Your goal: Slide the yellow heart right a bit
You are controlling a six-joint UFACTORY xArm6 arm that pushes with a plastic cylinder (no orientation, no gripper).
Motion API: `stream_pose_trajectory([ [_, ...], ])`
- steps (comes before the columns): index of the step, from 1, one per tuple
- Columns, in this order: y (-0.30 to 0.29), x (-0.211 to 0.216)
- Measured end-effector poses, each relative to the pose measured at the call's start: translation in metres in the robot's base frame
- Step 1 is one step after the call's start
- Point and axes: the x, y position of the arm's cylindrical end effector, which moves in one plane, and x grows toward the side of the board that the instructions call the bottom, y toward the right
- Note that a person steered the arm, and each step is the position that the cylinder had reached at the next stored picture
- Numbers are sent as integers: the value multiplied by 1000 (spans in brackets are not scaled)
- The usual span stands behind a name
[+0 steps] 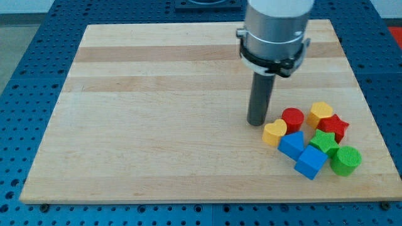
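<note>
The yellow heart point(274, 133) lies on the wooden board point(157, 113) at the view's lower right, at the left end of a block cluster. My tip point(256, 123) is just to the heart's upper left, very close or touching; I cannot tell which. The heart touches a red cylinder point(293, 118) to its upper right and a blue block point(291, 144) to its lower right.
The cluster also holds a yellow hexagon-like block point(321, 113), a red star point(333, 127), a green star point(324, 142), a second blue cube point(311, 162) and a green cylinder point(345, 159). The board's right edge runs near the cluster.
</note>
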Motion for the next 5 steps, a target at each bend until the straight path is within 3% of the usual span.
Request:
stream_pose_trajectory([
  [3, 14, 20],
  [5, -9, 20],
])
